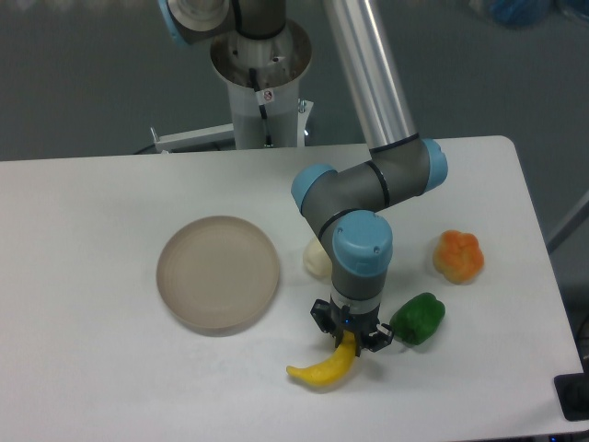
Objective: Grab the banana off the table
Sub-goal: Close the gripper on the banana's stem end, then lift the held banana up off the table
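The bright yellow curved banana [324,369] lies on the white table [92,368] near the front, right of centre. My gripper [350,342] points straight down over the banana's right end. Its fingers stand on either side of that end and look closed against it. The banana's lower left tip seems to rest on the table. The arm's wrist hides the contact itself.
A round beige plate [218,273] sits left of the gripper. A pale cream round fruit [316,259] is partly hidden behind the arm. A green pepper [419,318] lies just right of the gripper, an orange pepper [458,256] farther right. The table's front edge is close.
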You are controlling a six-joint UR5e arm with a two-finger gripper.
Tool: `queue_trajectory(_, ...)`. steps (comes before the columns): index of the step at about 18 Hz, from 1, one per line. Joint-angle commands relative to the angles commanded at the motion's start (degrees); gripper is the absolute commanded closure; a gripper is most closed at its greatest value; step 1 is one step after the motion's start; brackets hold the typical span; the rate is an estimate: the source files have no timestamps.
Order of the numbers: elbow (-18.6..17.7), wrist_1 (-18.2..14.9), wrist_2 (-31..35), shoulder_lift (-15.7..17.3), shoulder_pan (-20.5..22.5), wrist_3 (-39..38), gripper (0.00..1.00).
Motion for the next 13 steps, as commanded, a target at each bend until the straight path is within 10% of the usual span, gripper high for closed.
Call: queue_trajectory(13, 1.4, -1.8, 1.1, 7.1, 8.5, 18.9, 0.64)
